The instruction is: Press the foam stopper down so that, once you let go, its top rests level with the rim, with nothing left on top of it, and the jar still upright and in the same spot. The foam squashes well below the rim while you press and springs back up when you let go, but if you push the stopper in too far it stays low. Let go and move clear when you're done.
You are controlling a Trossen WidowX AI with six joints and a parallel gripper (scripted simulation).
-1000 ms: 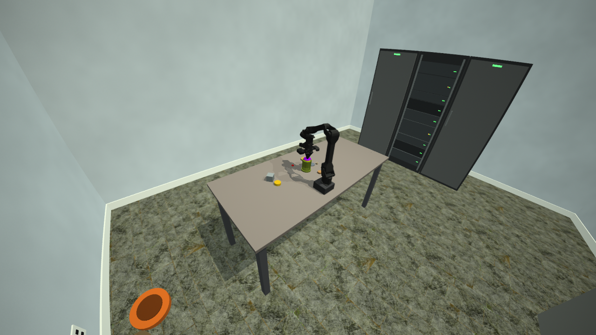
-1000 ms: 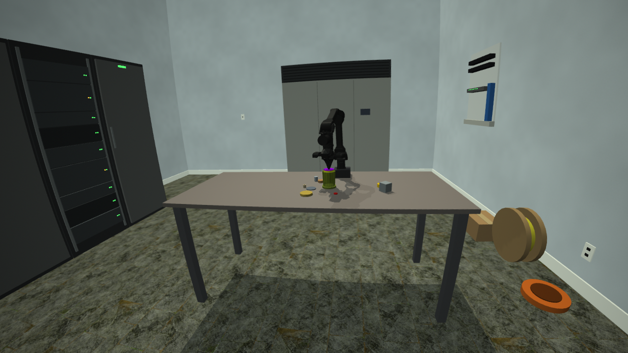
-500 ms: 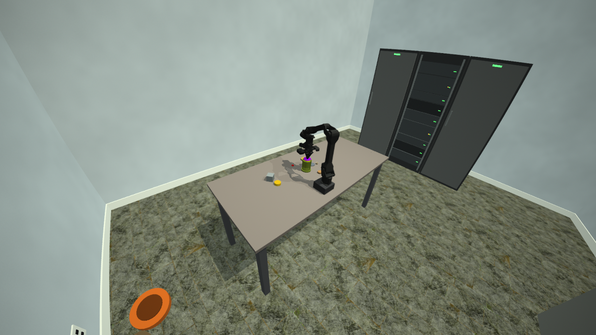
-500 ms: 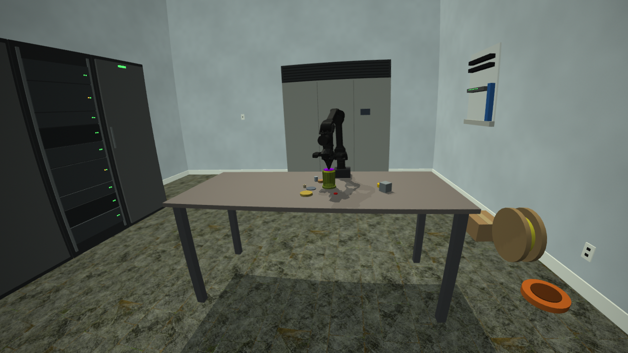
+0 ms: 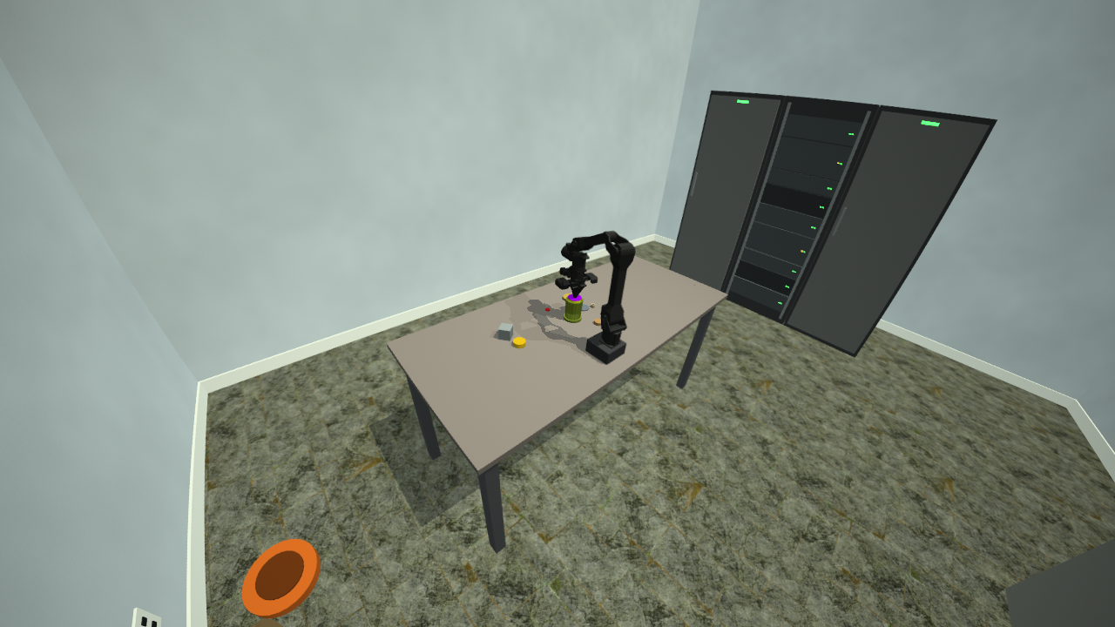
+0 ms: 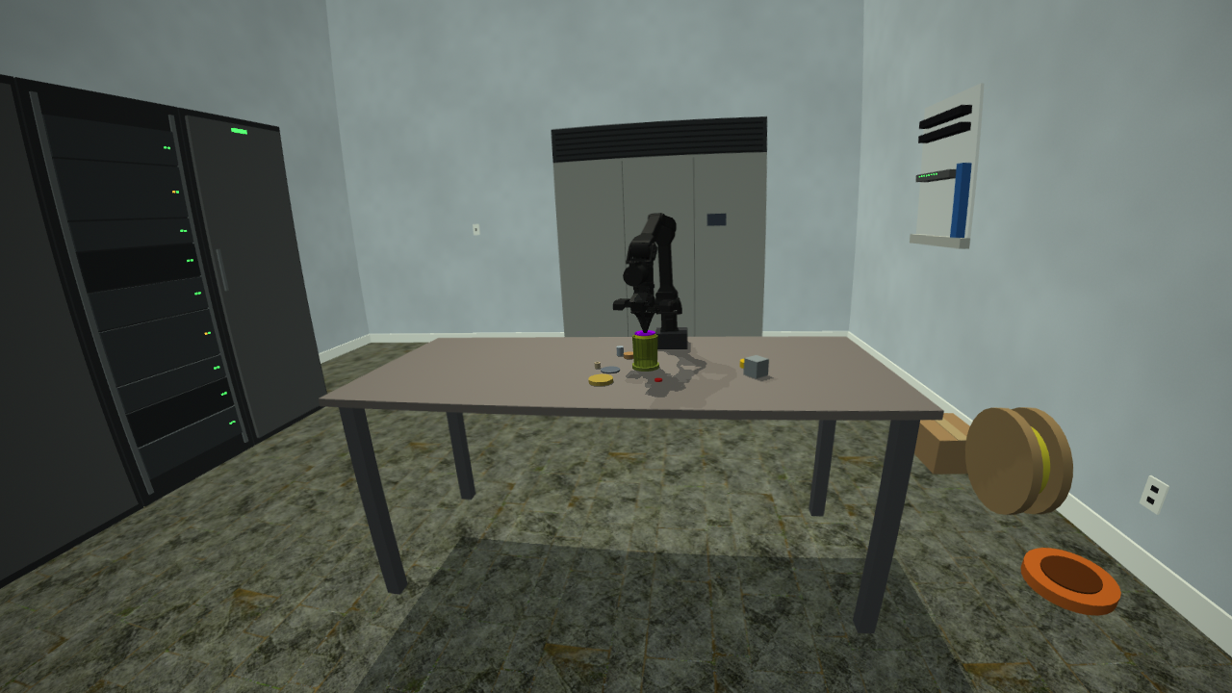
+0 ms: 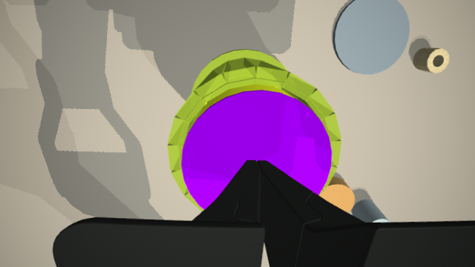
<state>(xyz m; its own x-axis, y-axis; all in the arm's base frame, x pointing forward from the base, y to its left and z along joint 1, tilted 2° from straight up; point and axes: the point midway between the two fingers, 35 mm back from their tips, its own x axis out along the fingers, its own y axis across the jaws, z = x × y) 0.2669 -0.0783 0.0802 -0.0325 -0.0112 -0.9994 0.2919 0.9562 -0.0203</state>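
A yellow-green ribbed jar (image 7: 256,122) stands upright on the table; it also shows in the top view (image 5: 573,310) and the exterior view (image 6: 645,352). A purple foam stopper (image 7: 256,148) fills its mouth, and a thin purple band shows above the rim in the exterior view (image 6: 644,332). My gripper (image 7: 255,170) is shut and empty. Its joined fingertips point straight down onto the middle of the stopper, touching it or just above it; I cannot tell which.
A grey-blue disc (image 7: 371,35) and a small tan spool (image 7: 432,60) lie beyond the jar. An orange cylinder (image 7: 335,196) and a grey cylinder (image 7: 367,211) lie beside the jar. A yellow disc (image 6: 600,379), a small red piece (image 6: 657,379) and a grey cube (image 6: 756,366) lie farther off.
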